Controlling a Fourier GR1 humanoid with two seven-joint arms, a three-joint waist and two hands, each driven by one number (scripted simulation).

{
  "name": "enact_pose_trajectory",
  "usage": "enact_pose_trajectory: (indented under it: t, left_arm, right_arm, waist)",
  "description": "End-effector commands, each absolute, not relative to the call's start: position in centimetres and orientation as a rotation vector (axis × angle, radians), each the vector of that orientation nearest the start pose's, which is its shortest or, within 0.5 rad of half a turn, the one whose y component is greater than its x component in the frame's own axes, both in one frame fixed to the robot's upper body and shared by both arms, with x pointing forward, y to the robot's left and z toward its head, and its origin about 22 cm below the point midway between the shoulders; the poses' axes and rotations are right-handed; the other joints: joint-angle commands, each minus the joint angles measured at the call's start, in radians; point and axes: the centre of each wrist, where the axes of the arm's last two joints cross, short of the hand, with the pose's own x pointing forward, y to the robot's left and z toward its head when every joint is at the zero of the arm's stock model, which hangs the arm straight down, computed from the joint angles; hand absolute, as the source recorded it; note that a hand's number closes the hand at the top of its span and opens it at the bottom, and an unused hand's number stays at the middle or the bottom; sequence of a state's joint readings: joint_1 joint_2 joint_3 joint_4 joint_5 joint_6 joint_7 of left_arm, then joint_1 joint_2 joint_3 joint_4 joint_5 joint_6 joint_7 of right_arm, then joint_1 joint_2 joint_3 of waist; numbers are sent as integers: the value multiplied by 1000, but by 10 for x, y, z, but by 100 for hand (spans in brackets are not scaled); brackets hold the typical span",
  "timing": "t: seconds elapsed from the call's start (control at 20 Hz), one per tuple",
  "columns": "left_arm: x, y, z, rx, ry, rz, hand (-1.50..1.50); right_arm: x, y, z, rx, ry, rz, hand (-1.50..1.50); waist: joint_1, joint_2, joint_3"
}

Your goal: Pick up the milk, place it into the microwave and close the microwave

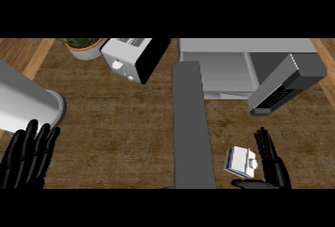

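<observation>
Step in hand: approach to the pick-up; nothing is lifted yet.

Milk (241, 162): small white carton with a blue edge, lying on the worktop (118, 133) near the lower right, just right of a long grey panel (193, 133). Its long axis appears to run up and down the view, tilted slightly, and a round cap seems to show on the upper face toward the right. Which end is the top cannot be told for certain.

Right hand (271, 164): just beside the carton on its right, fingers straight and pointing up the view, thumb spread below the carton; open wide, holding nothing.

Left hand (26, 155): at the lower left edge, fingers straight and up, resting, holding nothing.

Microwave (222, 66): at the upper right, well apart from the carton, cavity exposed, door (285, 86) swung out on the left.

Next move, as judged: the right hand needs to shift left and curl round the carton's sides before any lift toward the cavity.
</observation>
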State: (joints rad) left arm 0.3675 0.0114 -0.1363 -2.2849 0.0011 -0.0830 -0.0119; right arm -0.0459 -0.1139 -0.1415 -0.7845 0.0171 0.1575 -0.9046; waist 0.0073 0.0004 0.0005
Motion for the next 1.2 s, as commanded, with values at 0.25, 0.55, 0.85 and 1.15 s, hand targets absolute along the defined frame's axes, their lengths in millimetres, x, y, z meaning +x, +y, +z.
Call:
enact_pose_trajectory:
  t: [0.25, 0.55, 0.85, 1.15]
  left_arm:
    - [138, 233, 92, -63, -1969, -41, -150]
    - [129, 237, 94, -46, -1950, -71, -150]
    - [139, 227, 98, -38, -1964, -46, -150]
    - [122, 253, 93, -29, -1950, -51, -150]
  right_arm:
    - [183, -296, -182, 70, -1764, 164, 150]
    - [188, -277, -182, 100, -1855, 144, 150]
    - [179, -269, -182, 188, -1892, 76, 150]
    - [166, -303, -172, 109, -1927, 20, 150]
  waist:
    - [14, 4, 2]
    - [11, 2, 1]
    - [-2, 1, 1]
    - [-3, -3, -1]
